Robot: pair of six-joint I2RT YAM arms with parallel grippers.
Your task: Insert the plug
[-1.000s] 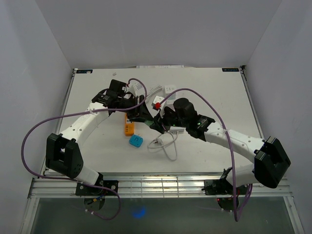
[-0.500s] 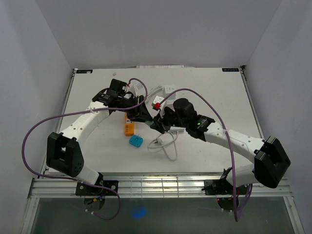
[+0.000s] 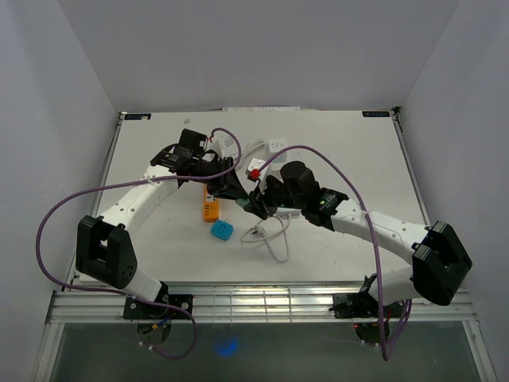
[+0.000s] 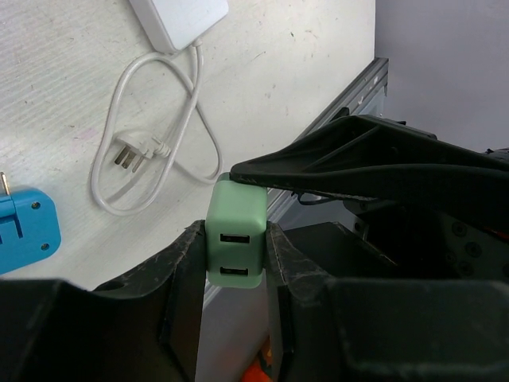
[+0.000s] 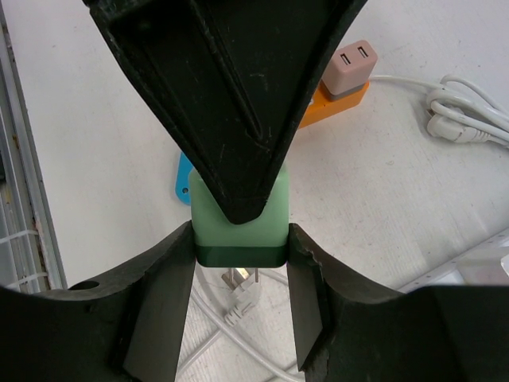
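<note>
A green plug with a dark green base hangs above the table, prongs pointing down. My right gripper is shut on its sides near the base. My left gripper presses both sides of the same green plug at its end with two USB ports. The two grippers meet at mid-table, the left gripper and the right gripper. An orange power strip lies just left of them and carries a pink plug.
A blue adapter lies in front of the orange strip. A looped white cable with its own plug lies under the grippers. A white power strip and more white cords sit behind.
The left gripper's jaws have closed in onto the green plug that the right gripper holds. Both arms have barely shifted.
</note>
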